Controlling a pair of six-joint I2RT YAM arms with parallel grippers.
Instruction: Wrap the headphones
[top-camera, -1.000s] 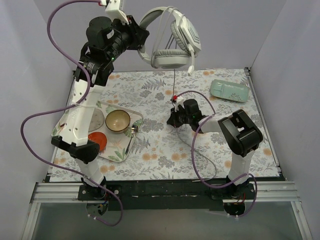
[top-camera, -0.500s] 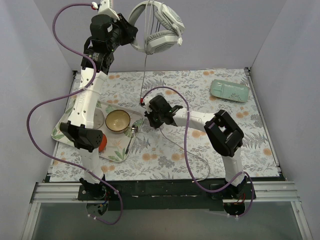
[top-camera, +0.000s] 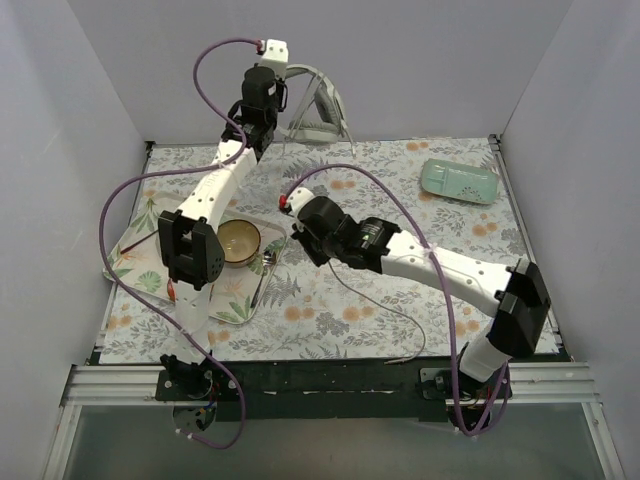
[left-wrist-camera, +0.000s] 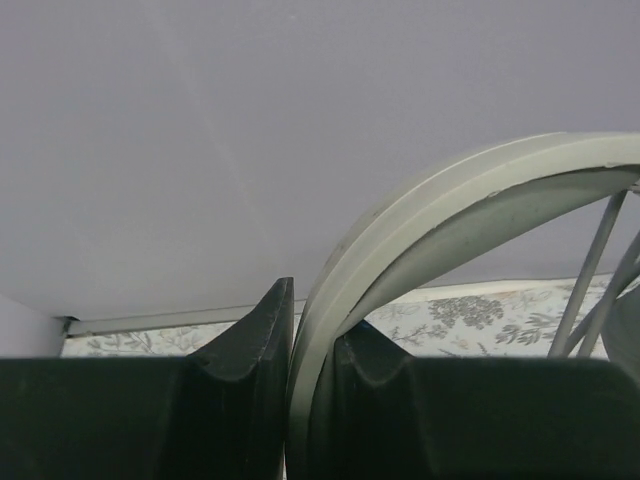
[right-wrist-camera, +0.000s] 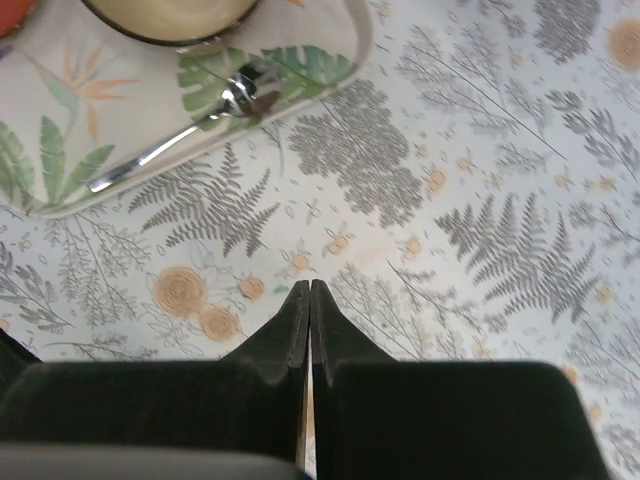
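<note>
The white-and-grey headphones (top-camera: 318, 108) hang at the back wall, above the table's far edge. My left gripper (top-camera: 277, 97) is shut on their curved headband (left-wrist-camera: 420, 240), which passes between the two fingers of my left gripper (left-wrist-camera: 312, 320). My right gripper (top-camera: 303, 232) is over the middle of the table, next to the tray's right edge. In the right wrist view, my right gripper (right-wrist-camera: 309, 290) has its jaws pressed together above the floral cloth. The thin grey cable (top-camera: 385, 308) trails from it across the table to the front edge.
A leaf-print tray (top-camera: 150, 260) at the left holds a tan bowl (top-camera: 236, 242), a spoon (right-wrist-camera: 190, 130) and a red item (top-camera: 172, 292). A mint-green oblong case (top-camera: 458, 181) lies at the back right. Purple walls close in the back and both sides.
My left arm has swung the headphones left and down toward the back wall. My right gripper has moved left with the cable to the tray's edge, and its arm has stretched out.
</note>
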